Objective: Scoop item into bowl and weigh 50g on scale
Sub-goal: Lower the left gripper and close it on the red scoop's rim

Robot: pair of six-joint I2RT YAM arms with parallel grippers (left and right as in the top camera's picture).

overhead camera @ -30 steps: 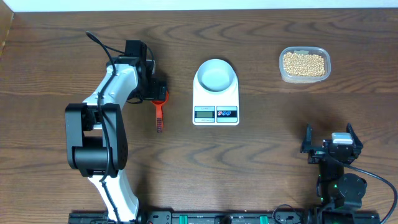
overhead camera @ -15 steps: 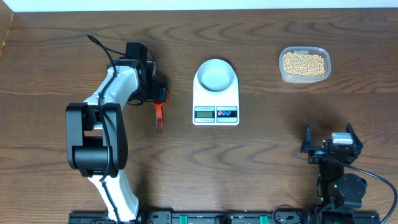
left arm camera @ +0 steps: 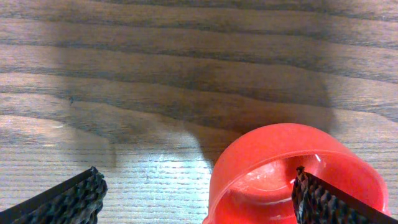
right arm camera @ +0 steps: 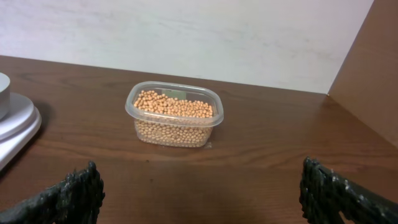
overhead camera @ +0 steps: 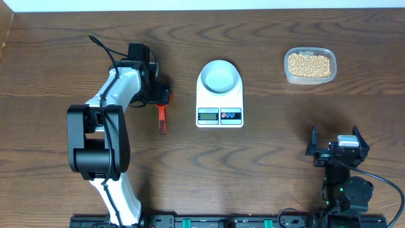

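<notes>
The pale bowl point(overhead camera: 219, 76) stands on the white scale point(overhead camera: 219, 114) at the table's middle. Tan beans point(overhead camera: 309, 64) fill a clear plastic tub point(overhead camera: 310, 79) at the back right; they also show in the right wrist view point(right arm camera: 174, 107). A red scoop point(overhead camera: 162, 117) lies left of the scale, its handle pointing toward the front. My left gripper point(overhead camera: 160, 94) is open, low over the scoop's cup point(left arm camera: 292, 174); one fingertip is inside the cup, the other on bare wood. My right gripper point(overhead camera: 335, 149) is open and empty near the front right.
The tub point(right arm camera: 174, 115) stands well ahead of my right fingers, with bare wood between. The scale's edge point(right arm camera: 15, 127) shows at the left of the right wrist view. A light wall runs along the table's far edge.
</notes>
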